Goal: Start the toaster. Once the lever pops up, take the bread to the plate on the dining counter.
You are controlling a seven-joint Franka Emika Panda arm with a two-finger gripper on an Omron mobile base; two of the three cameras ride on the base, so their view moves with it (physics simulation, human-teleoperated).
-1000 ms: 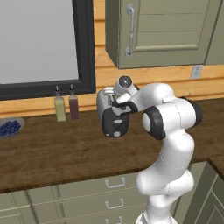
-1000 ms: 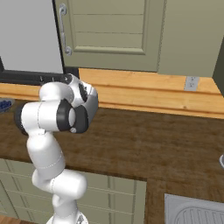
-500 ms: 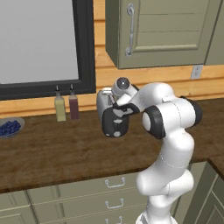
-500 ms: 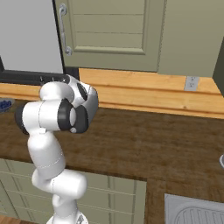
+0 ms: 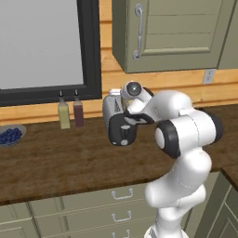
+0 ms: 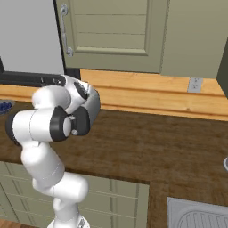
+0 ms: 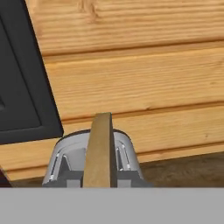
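With the pincer (image 5: 124, 110) narrowed over the toaster (image 5: 120, 122), seemingly gripping the bread (image 7: 99, 151) already out of its slot, the carry away looks next, back toward the robot.

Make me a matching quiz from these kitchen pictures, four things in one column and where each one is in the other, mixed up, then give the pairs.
Things:
1. bread
2. bowl of blueberries
3. two bottles
4. wall outlet

Places:
A. on the wood wall, right of the arm
B. at the left end of the counter
C. held in the gripper above the toaster
D. against the wall under the dark frame

Pairs: 1-C, 2-B, 3-D, 4-A
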